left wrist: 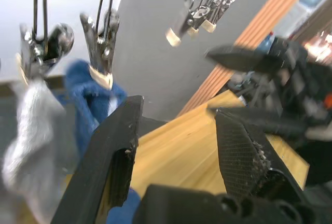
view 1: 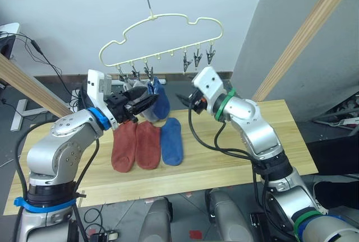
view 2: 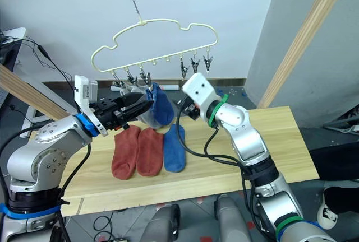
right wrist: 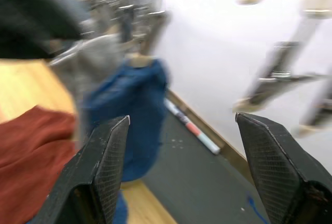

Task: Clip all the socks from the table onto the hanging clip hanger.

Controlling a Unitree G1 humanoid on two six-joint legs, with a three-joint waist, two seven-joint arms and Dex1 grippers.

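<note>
The pale yellow clip hanger (view 1: 162, 32) hangs over the back of the table (view 1: 247, 158). From its left clips hang a blue sock (view 1: 161, 99) and, beside it, two grey socks (view 1: 147, 112). Two rust-red socks (view 1: 124, 147) (view 1: 148, 144) and a second blue sock (view 1: 171, 141) lie side by side on the table. My left gripper (view 1: 143, 103) is open and empty, just left of the hanging blue sock (left wrist: 85, 99). My right gripper (view 1: 185, 99) is open and empty too, a little to the right of that sock (right wrist: 132, 110).
Three bare clips (view 1: 197, 60) dangle at the hanger's right end. Thick wooden poles slant up at the right (view 1: 305, 32) and at the left (view 1: 25, 85). Bare planks stretch to the right of the socks. Cables lie on the floor at the far left.
</note>
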